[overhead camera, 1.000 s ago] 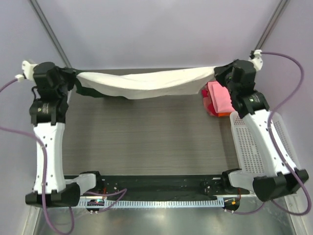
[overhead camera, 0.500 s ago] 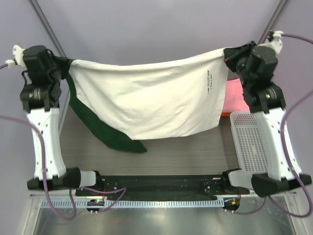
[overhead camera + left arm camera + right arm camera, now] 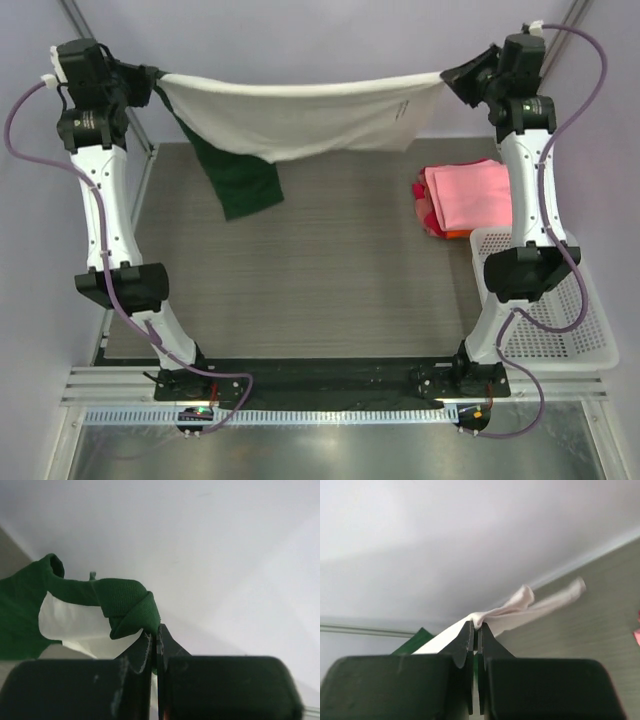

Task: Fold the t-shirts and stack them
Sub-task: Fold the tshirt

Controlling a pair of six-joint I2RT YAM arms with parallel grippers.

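A cream-white t-shirt (image 3: 300, 118) with dark green sleeves hangs stretched in the air across the back of the table, one green sleeve (image 3: 238, 178) dangling low at the left. My left gripper (image 3: 152, 78) is shut on its green end (image 3: 131, 607); my right gripper (image 3: 452, 78) is shut on its white end (image 3: 506, 611). Both arms reach high and far back. A folded pink t-shirt (image 3: 468, 194) lies on a red one at the table's right side, below the right gripper.
A white plastic mesh basket (image 3: 560, 310) stands at the right edge of the grey table (image 3: 320, 270), just in front of the folded stack. The back wall is close behind the hanging shirt.
Both arms have swung up and stretched back, with the shirt already held in the air. The shirt, spread wide half a second ago, now hangs narrower and higher at the rear.
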